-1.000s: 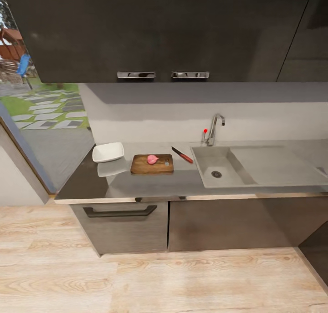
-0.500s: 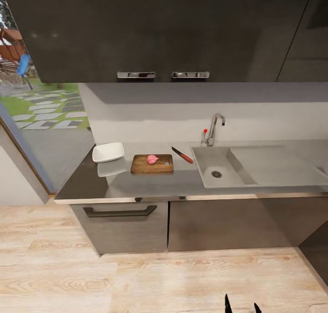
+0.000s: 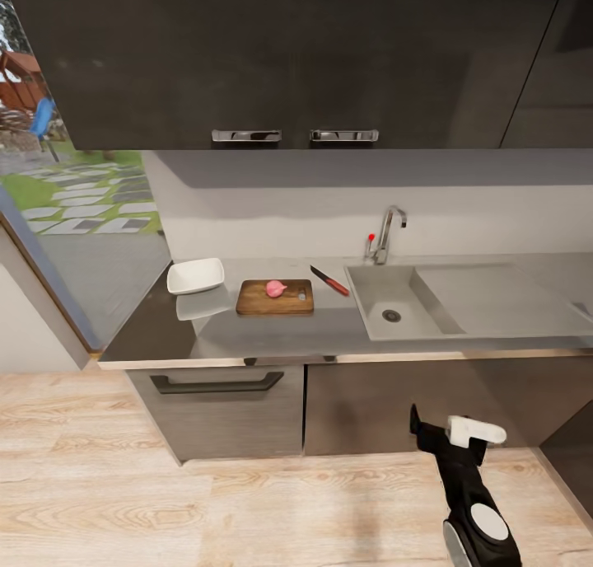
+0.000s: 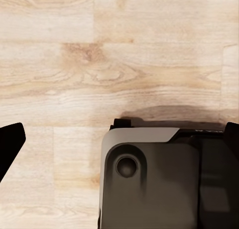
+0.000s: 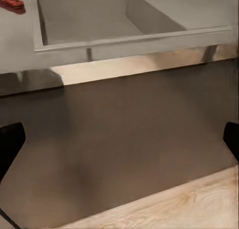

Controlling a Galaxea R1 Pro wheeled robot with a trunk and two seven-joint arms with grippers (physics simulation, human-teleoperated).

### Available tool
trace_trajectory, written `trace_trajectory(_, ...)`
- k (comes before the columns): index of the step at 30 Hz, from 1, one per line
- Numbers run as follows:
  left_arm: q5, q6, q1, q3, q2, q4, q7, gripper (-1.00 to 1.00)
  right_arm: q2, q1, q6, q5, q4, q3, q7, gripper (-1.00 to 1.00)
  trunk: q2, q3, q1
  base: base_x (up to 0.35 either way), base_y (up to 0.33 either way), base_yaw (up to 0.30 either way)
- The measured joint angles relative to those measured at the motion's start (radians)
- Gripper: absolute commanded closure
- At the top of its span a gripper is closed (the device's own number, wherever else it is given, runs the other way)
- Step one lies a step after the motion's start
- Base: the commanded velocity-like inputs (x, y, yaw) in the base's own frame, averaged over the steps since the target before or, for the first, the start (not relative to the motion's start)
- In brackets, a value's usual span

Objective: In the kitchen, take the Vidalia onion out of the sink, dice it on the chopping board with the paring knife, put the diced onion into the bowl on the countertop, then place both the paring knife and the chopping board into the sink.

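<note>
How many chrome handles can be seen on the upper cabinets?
2. The left handle is on the bottom edge of the upper cabinet above the chopping board; the right handle sits beside it, above the paring knife. None seems hidden.

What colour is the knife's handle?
Red. The knife lies on the counter between the board and the sink, clearest in the head view.

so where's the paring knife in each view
Head view: the paring knife lies on the countertop between the chopping board and the sink.
Right wrist view: its red handle is at the picture's edge, beside the sink.
Left wrist view: not in it.
Shared landmark: the sink.
</note>
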State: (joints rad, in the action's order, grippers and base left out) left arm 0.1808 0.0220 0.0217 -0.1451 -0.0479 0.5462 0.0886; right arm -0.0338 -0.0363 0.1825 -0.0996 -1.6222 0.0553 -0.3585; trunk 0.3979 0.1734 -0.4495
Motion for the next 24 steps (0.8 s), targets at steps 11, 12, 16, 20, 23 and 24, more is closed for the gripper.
trace_trajectory(11,0.0,0.0,-0.001,0.0,0.0,-0.002,0.0,-1.0,0.028,-0.424,0.408,-0.001,-0.007,0.006,-0.036,-1.0,0.0,0.0,0.0,0.0,0.0,0.0)
trace_trajectory(12,0.0,0.0,-0.001,0.0,0.0,-0.003,0.0,-1.0,0.032,-0.443,0.425,-0.002,-0.007,0.007,-0.038,-1.0,0.0,0.0,0.0,0.0,0.0,0.0)
trace_trajectory(16,0.0,0.0,0.0,-0.001,0.0,-0.002,0.0,-1.0,0.069,-0.569,0.504,-0.002,0.011,0.01,-0.057,-1.0,0.0,0.0,0.0,0.0,0.0,0.0)
trace_trajectory(20,0.0,0.0,0.0,-0.001,0.005,-0.002,0.0,-1.0,0.094,-0.682,0.544,-0.002,0.083,0.026,-0.066,-1.0,0.0,0.0,0.0,0.0,0.0,0.0)
trace_trajectory(23,0.0,0.002,0.0,-0.005,0.01,0.002,0.0,-1.0,0.108,-0.769,0.551,-0.004,0.215,0.043,-0.066,-1.0,0.0,0.0,0.0,0.0,0.0,0.0)
trace_trajectory(24,0.0,0.002,0.0,-0.005,0.01,0.003,0.0,-1.0,0.11,-0.779,0.551,-0.004,0.235,0.044,-0.066,-1.0,0.0,0.0,0.0,0.0,0.0,0.0)
